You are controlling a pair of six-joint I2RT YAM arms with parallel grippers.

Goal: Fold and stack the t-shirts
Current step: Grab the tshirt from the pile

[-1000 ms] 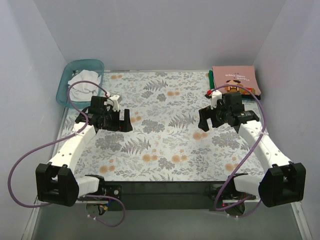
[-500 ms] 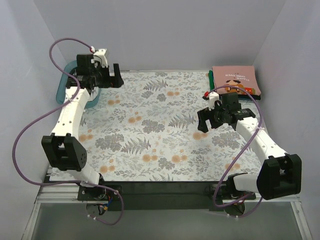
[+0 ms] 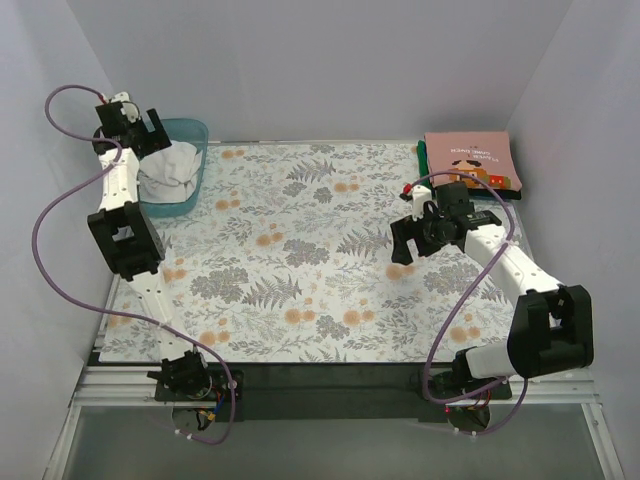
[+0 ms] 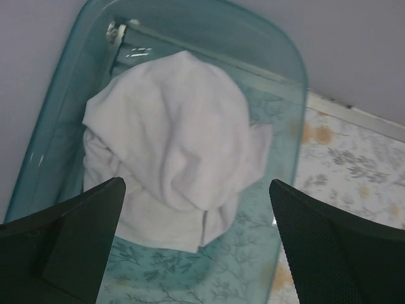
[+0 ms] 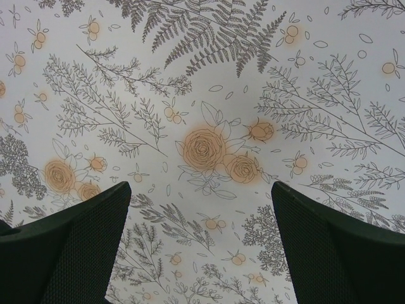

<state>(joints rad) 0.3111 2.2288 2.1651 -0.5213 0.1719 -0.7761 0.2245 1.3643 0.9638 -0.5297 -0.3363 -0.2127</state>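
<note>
Left jaws open above the tee (image 4: 171,145); right jaws open, empty. A deep pinch may lift the tray (image 4: 50,133) too.

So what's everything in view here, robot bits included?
white t-shirt: one, white, crumpled in the tray
tray: one, translucent teal, far left corner
pink t-shirt: one, salmon with print, folded, far right corner
dark green cloth: count unclear, edges under the pink t-shirt
tablecloth: one, grey-orange floral, covering the table
cables: two, purple, looping off the arms
left arm: one, white and black, jaws open above the tray
right arm: one, white and black, jaws open over the tablecloth
</note>
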